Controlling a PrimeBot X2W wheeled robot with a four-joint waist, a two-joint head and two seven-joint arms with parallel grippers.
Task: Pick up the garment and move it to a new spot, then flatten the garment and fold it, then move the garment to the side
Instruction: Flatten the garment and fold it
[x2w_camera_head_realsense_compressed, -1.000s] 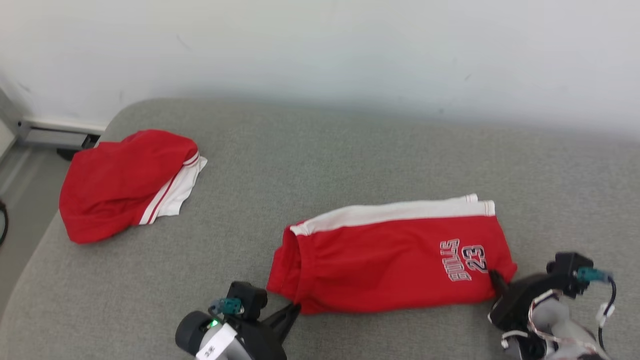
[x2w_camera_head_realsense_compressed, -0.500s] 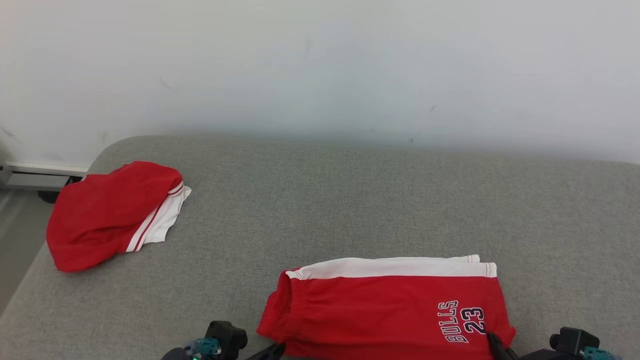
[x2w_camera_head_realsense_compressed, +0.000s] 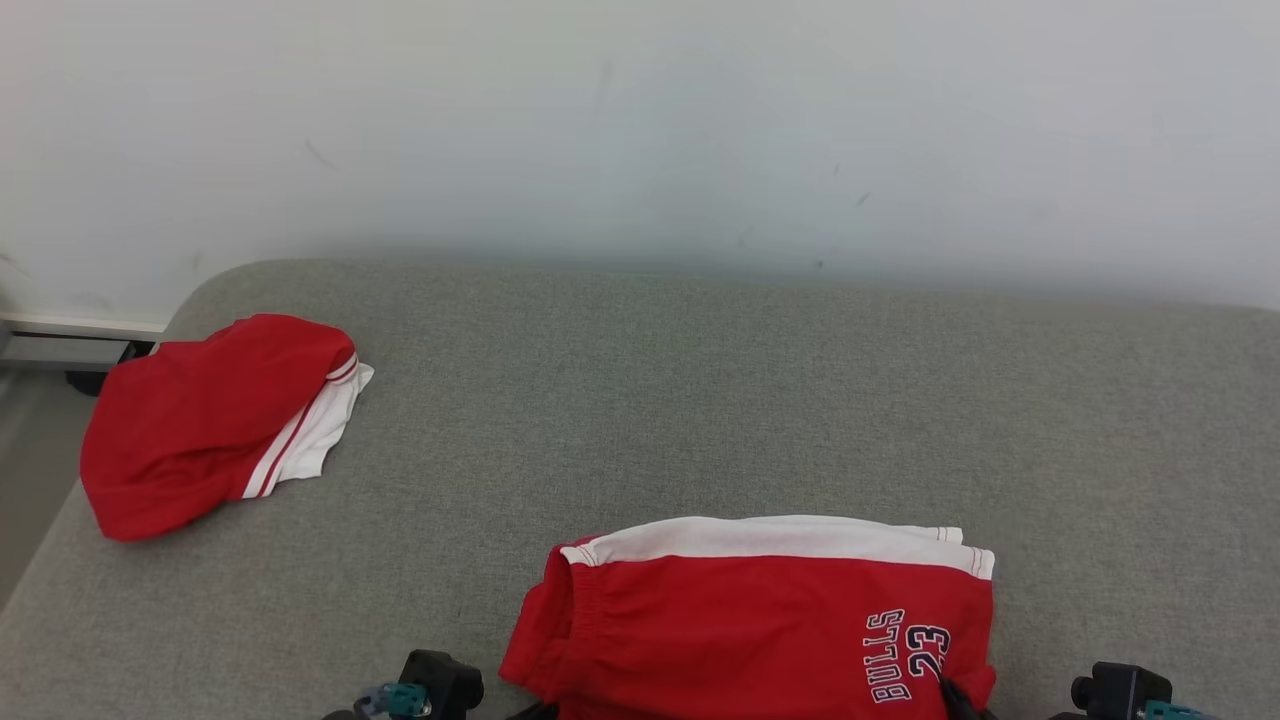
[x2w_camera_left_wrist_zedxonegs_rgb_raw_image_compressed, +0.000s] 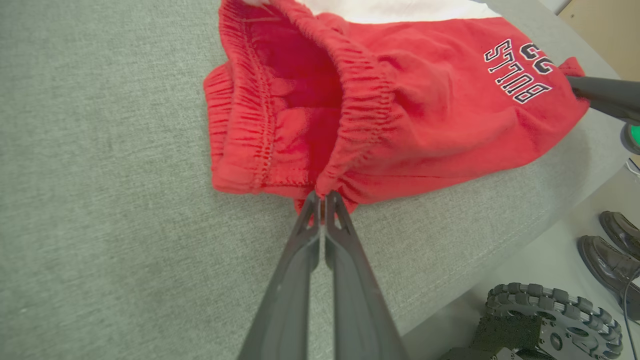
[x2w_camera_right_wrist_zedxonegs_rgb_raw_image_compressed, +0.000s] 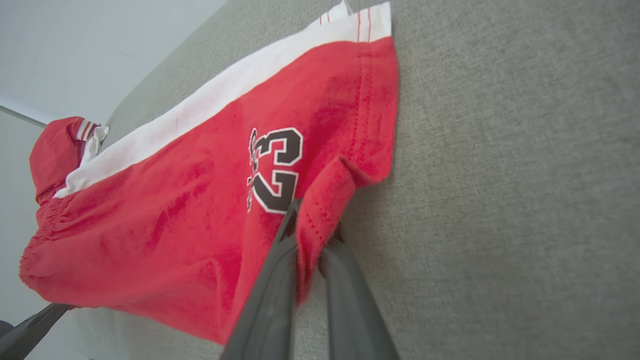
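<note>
— Home or lab?
— Lab-like test room, I'd say: bare white wall, grey padded platform.
— Anything more?
— Robot wheels and black shoes on a smooth floor.

Grey cushion bears red shorts near its front edge, second garment left.

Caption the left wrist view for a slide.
Left hand pinches the waistband edge of red Bulls shorts on a grey cushion.
</note>
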